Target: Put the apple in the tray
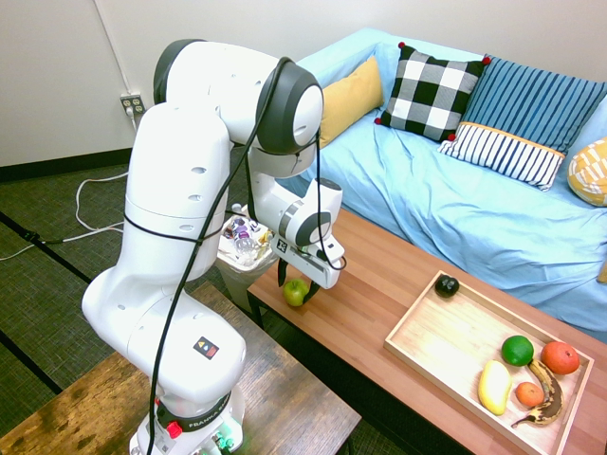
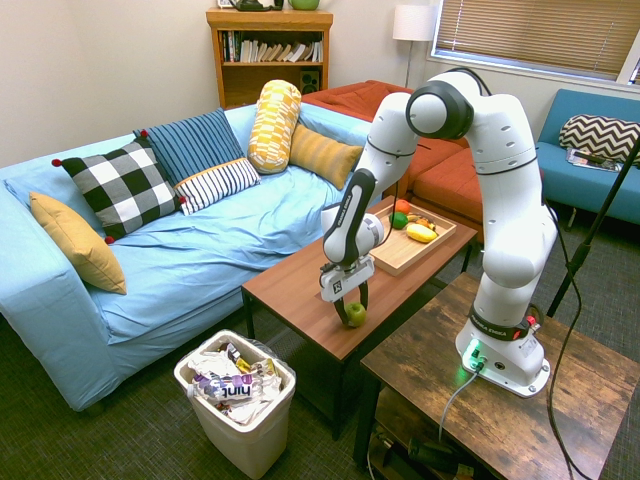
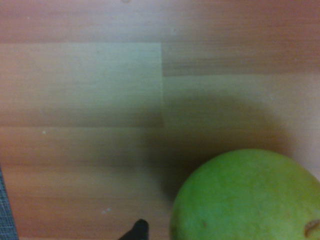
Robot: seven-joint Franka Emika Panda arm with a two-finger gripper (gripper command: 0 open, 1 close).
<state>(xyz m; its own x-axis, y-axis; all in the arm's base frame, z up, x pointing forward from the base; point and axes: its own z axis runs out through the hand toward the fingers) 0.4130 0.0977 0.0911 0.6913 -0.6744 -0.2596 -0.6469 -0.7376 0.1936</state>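
End effector [image 2: 353, 300]: fingers around the small shiny yellow-green apple [image 2: 355, 315], grip unclear | apple by the reddish-brown bench [image 2: 300, 285] corner | you could knock it off | pale wooden tray [image 2: 400, 255] far.

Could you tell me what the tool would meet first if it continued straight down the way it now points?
Most likely the apple: the tool points down right over it, fingers either side of it, near the table edge. Whether they already touch is unclear.

Glossy white arm [image 1: 180, 237] of rounded segments, dark grey bands at joints. Black cable [image 1: 175, 294] looped along the outside. Small black diamond mark with coloured dots on lower segment. Possibly lettering on base ring, too blurred.
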